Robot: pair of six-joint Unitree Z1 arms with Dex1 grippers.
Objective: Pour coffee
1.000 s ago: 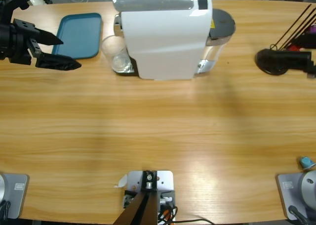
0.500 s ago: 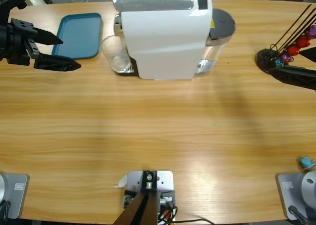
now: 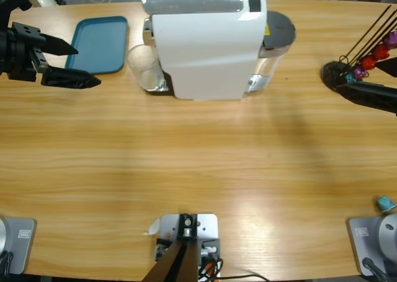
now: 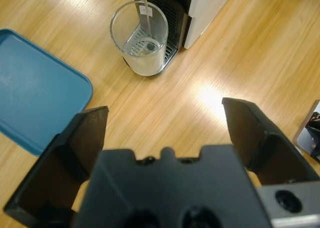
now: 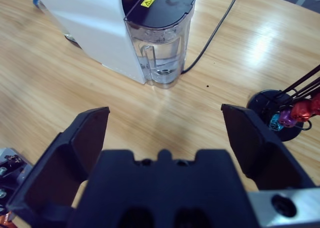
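A clear glass (image 4: 140, 35) stands on the drip tray under the spout of the white coffee machine (image 3: 208, 46). A shallow pale layer of coffee (image 4: 144, 61) lies in its bottom. In the high view the glass (image 3: 144, 67) is at the machine's left side. My left gripper (image 3: 87, 66) hovers open to the left of the glass, apart from it, with nothing between its jaws. My right gripper (image 5: 165, 112) is open and empty too. It faces the machine's water tank (image 5: 161, 45) from the table's right end, where the right arm (image 3: 372, 95) shows at the edge.
A blue tray (image 3: 99, 44) lies at the back left, beside the left gripper. A black capsule stand (image 3: 340, 71) with coloured capsules (image 3: 372, 59) stands at the right. A teal capsule (image 3: 386, 202) lies near the front right corner. A black cable (image 5: 215, 32) runs behind the machine.
The right gripper has moved toward the front of the table, uncovering the capsule stand it hid a second ago. The left gripper and the glass have stayed put.
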